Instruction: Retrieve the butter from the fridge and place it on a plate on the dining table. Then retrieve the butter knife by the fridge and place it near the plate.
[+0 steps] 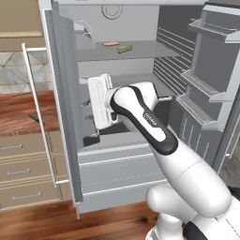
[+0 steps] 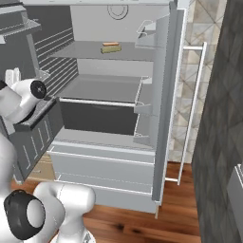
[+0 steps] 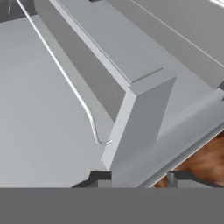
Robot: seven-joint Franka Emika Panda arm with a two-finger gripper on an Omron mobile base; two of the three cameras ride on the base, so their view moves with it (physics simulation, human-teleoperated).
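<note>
The fridge stands with both doors swung open. On its top shelf lies the butter, a small olive-yellow stick, also seen in the right base view. My gripper hangs low at the left side of the fridge, close to the left door's inner shelves and well below the butter. In the hand view its fingertips stand apart, open, with a grey shelf corner beyond them. The butter knife lies dark on the wooden counter left of the fridge. The plate and the dining table are out of view.
An orange item lies just behind the butter. The open left door with its white bar handle stands between my hand and the counter. The right door's shelves jut out on the right.
</note>
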